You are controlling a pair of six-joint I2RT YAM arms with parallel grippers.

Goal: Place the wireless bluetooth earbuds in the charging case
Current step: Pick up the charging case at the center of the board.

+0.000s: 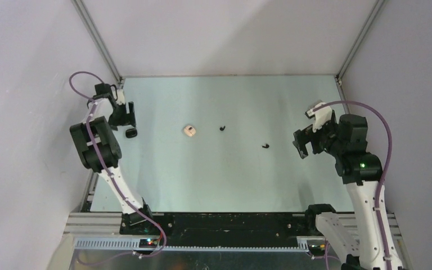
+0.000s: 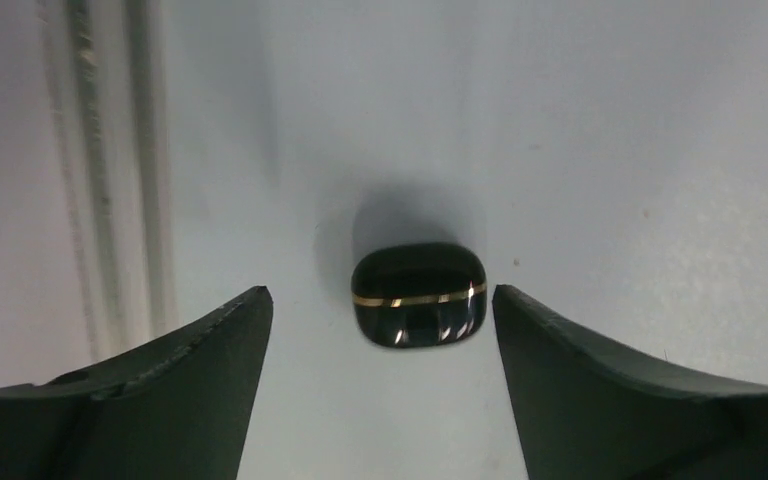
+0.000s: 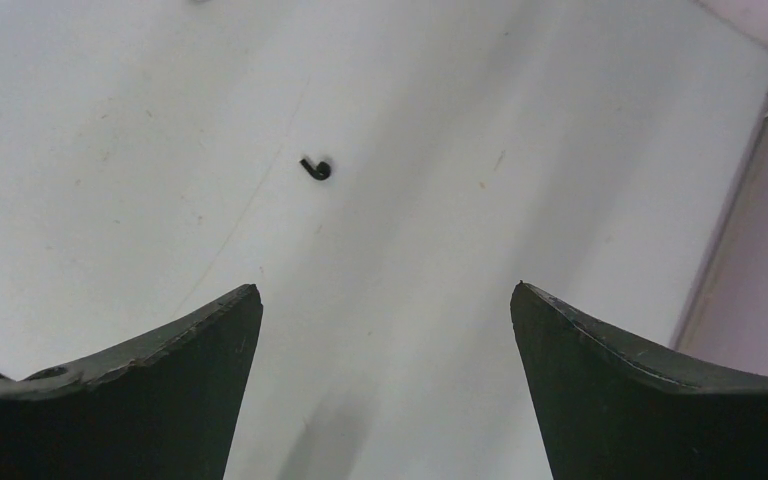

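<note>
A glossy black charging case [image 2: 418,295] with a gold seam lies shut on the table, just ahead of my open left gripper [image 2: 380,292] and between its fingertips' line. In the top view the case [image 1: 130,133] sits at the far left, right by the left gripper [image 1: 125,124]. Two black earbuds lie mid-table, one [image 1: 222,128] further back and one [image 1: 266,146] nearer the right side. My right gripper [image 1: 300,145] is open and empty, right of that earbud, which shows ahead of it in the right wrist view [image 3: 316,169]. No separate cream-white earbuds show.
A small cream-white case-like object [image 1: 190,131] lies left of the back earbud; whether it holds anything I cannot tell. Grey walls and metal frame posts [image 1: 97,39] enclose the table. A rail [image 2: 110,180] runs along the left edge beside the black case.
</note>
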